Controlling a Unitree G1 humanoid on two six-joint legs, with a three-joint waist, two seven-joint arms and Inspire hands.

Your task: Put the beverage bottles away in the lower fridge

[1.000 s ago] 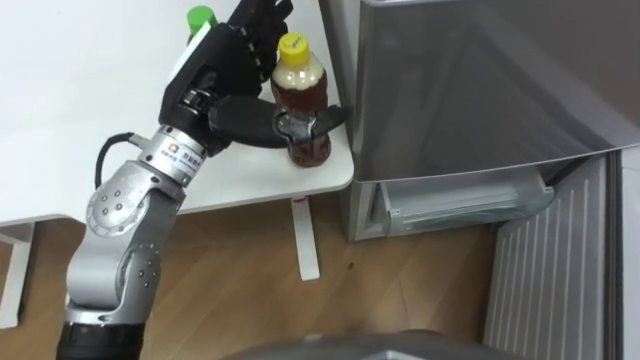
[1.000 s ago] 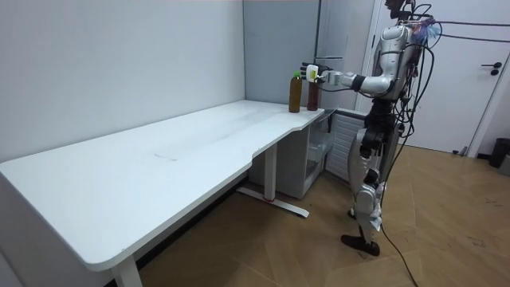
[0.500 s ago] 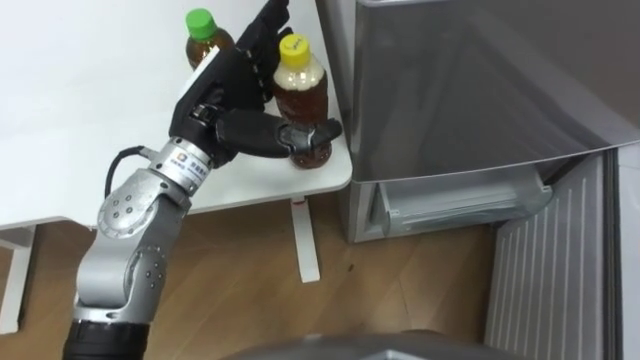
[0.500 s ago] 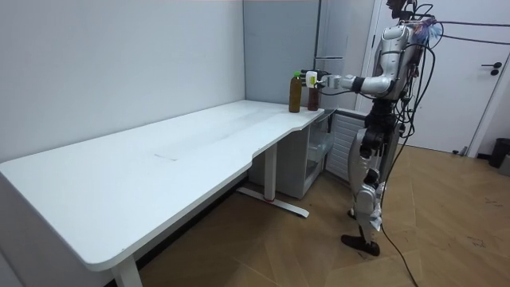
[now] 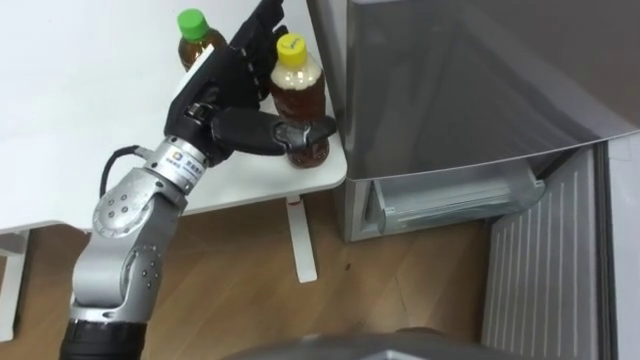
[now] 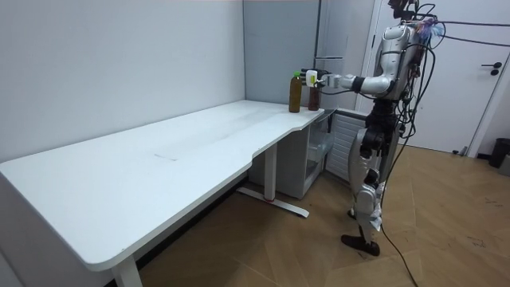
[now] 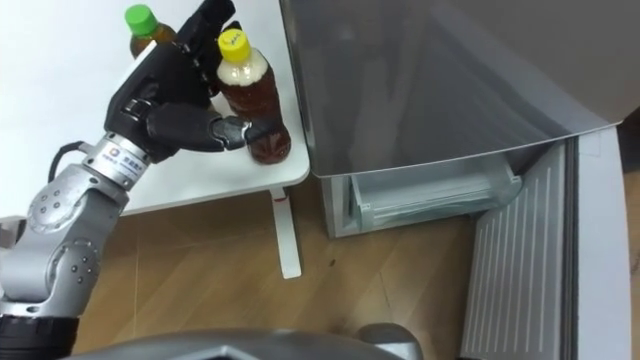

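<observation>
Two bottles of brown tea stand near the right corner of the white table (image 5: 70, 130). The yellow-capped bottle (image 5: 300, 98) is nearest the fridge, and the green-capped bottle (image 5: 197, 35) stands behind my left hand (image 5: 225, 95). That hand is on the yellow-capped bottle: its thumb curls across the bottle's lower front and its fingers reach up behind it. The bottle's base rests on the table. In the room view I stand beside the fridge with my left arm stretched out to the bottles (image 6: 313, 96).
The grey fridge (image 5: 450, 80) stands right against the table's right edge. Its lower door (image 5: 545, 280) hangs open at the right, showing a clear shelf (image 5: 450, 195) below. Wooden floor and a table leg (image 5: 300, 240) lie beneath.
The whole picture has shifted a little. My left thumb still lies across the yellow-capped bottle's front, and the green-capped bottle now shows more from behind the hand.
</observation>
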